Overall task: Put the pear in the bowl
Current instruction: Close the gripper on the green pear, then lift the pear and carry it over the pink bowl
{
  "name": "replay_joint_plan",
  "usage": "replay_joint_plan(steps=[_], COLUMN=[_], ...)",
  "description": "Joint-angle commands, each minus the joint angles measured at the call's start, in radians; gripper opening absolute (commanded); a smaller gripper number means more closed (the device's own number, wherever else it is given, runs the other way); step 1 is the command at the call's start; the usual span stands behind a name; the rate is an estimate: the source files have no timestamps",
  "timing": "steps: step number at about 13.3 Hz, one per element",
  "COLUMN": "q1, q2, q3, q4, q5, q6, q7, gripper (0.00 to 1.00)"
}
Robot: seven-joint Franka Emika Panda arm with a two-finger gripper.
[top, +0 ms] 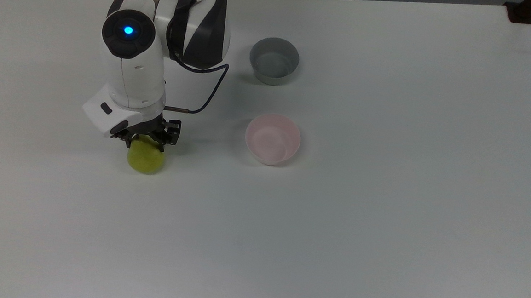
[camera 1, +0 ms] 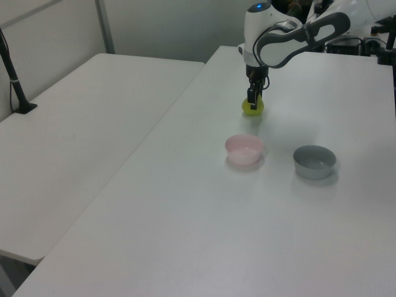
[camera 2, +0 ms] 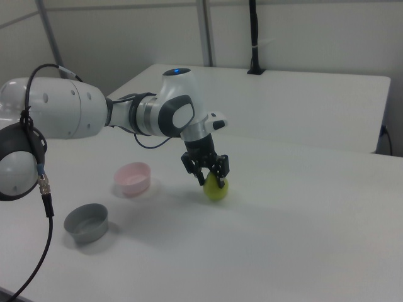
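- Table (top: pixel 381 220) — white work surface carrying every item; a second white table stands at the left view's left
- Arm (top: pixel 132 67) — white Panda body reaching down over the pear, with a black cable looping off the wrist
- Grey bowl (top: pixel 274 60) — not the target; sits beyond the pink bowl in the top view, well apart from the pear
- Bowl (top: pixel 272 139) — pale pink, empty, upright, at the top view's right of the pear with bare table between them
- Pear (top: pixel 146 159) — yellow-green, resting on the table, its upper part hidden under the gripper
- Gripper (camera 2: pixel 209 174) — fingers straddle the pear's top; whether they have clamped it cannot be told
- Risk: the round, tapering pear could squirt out or roll if pinched high on the narrow neck
- Risk: a low carry could knock the pink bowl's rim and shove it
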Motion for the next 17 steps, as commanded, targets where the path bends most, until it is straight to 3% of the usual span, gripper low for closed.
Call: replay_joint_plan(steps=[1,6,9,11,17], q1=[0.01,0.02,0.098,0.166,0.361], q2=[-0.032,-0.079,-0.171,-0.227,-0.225], q3=[-0.001,0.005,0.012,0.014,0.012], q4=[-0.037,-0.065,-0.152,-0.162,-0.143], q5=[-0.012,-0.013,-0.024,-0.024,-0.041], q6=[0.013,-0.01,-0.029,-0.097,-0.127], q7=[0.012,0.011,-0.017,-0.019,0.055], gripper=[0.3,0.3,0.3,0.3,0.31])
